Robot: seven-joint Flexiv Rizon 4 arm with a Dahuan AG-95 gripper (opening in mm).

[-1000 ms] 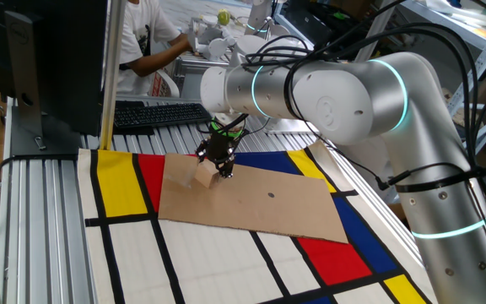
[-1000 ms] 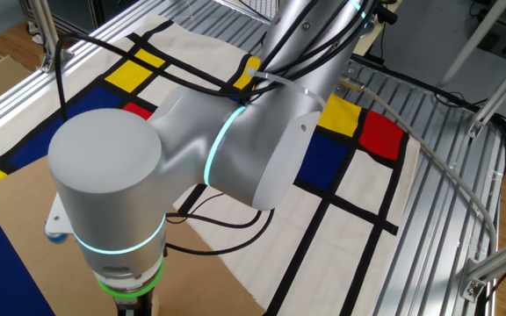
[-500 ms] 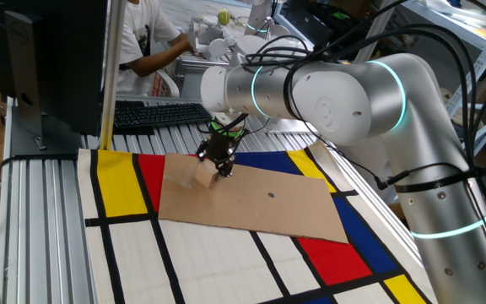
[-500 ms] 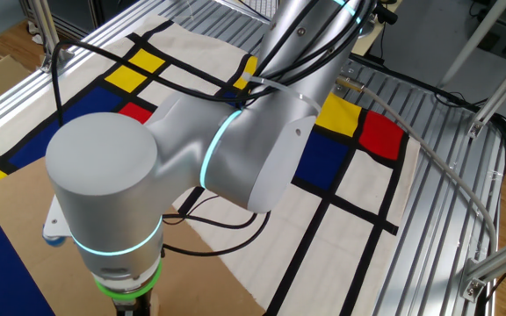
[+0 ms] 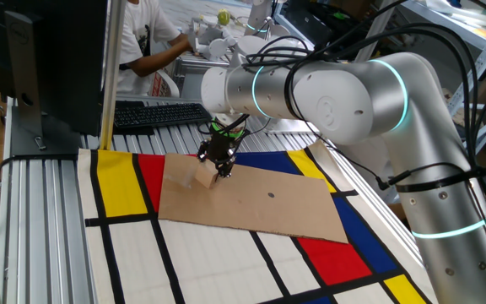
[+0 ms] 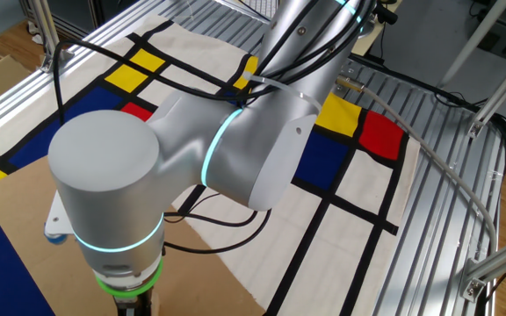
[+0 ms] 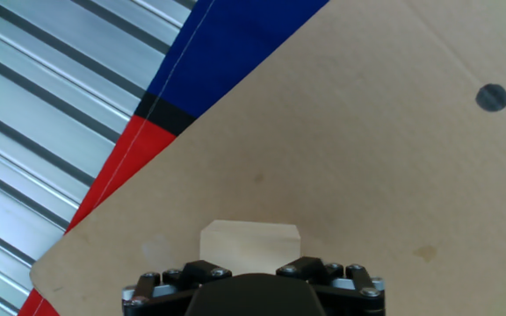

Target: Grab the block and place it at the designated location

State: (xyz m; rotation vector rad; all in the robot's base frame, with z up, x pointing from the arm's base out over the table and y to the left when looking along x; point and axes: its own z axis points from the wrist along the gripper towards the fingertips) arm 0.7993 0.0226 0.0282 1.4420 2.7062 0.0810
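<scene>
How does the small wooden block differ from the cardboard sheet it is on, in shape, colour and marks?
The block is a small raised cube, while the cardboard sheet is wide and flat. The block is pale tan, almost cream; the sheet is a darker brown. The block's visible faces are plain; the sheet carries a dark round dot. Both are matte.
</scene>
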